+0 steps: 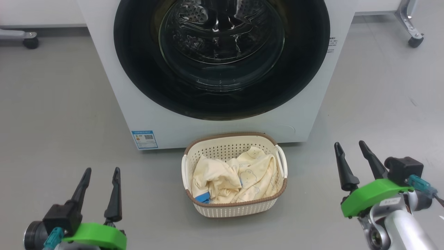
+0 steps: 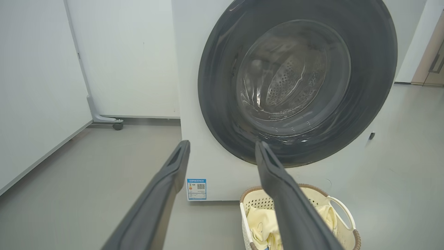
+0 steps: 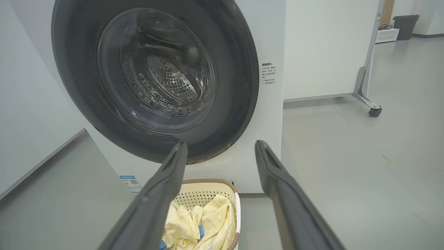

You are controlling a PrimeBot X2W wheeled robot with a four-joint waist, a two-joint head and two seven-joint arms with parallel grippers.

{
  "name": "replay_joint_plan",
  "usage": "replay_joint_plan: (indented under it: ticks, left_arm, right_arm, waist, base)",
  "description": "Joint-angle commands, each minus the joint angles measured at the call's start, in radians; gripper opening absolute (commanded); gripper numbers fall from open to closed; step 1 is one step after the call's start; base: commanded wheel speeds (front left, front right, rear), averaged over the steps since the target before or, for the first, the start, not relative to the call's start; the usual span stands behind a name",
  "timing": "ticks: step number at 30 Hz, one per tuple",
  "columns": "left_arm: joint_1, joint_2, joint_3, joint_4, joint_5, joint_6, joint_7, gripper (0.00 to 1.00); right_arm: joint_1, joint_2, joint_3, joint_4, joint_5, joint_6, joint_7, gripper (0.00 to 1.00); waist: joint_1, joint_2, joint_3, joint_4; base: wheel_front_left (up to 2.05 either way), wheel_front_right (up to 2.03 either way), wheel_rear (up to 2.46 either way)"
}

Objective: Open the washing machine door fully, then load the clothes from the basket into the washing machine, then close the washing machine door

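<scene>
Head view: left tool (image 1: 102, 170) and right tool (image 1: 349, 143) gape empty; glossy door (image 1: 222, 59) looks stiff, slick, best pulled by its rim.

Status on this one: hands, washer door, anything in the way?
Left hand open, empty; right hand open, empty. Round black-rimmed glass door shut. Pale yellow clothes in cream perforated basket, close before white washing machine, below door.

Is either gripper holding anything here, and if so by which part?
Nothing is held. The left gripper and right gripper are both open and empty, apart from the basket and the clothes.
</scene>
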Motion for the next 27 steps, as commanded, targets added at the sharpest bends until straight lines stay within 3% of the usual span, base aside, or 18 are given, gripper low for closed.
replay_joint_plan:
  ticks: [1, 21, 27]
  left_arm:
    - [-0.035, 0.012, 0.053, -0.022, 0.007, 0.015, -0.014, 1.00]
    - [-0.048, -0.002, 0.102, 0.013, 0.007, 0.059, -0.014, 1.00]
    - [-0.054, -0.005, 0.103, 0.012, 0.007, 0.054, -0.014, 1.00]
  right_arm:
    - [-0.034, -0.010, 0.009, -0.038, -0.016, -0.003, -0.005, 1.00]
    - [-0.024, 0.017, -0.065, -0.039, -0.077, -0.003, 0.011, 1.00]
    - [-0.027, 0.022, -0.066, -0.044, -0.076, -0.003, 0.008, 1.00]
  waist:
    - [0.0000, 0.0000, 0.000, 0.000]
    - [0.0000, 0.0000, 0.007, -0.001]
    - [0.0000, 0.0000, 0.009, 0.000]
  base:
    - [0.00, 0.00, 0.00]
    - [0.00, 0.00, 0.00]
    - [0.00, 0.00, 0.00]
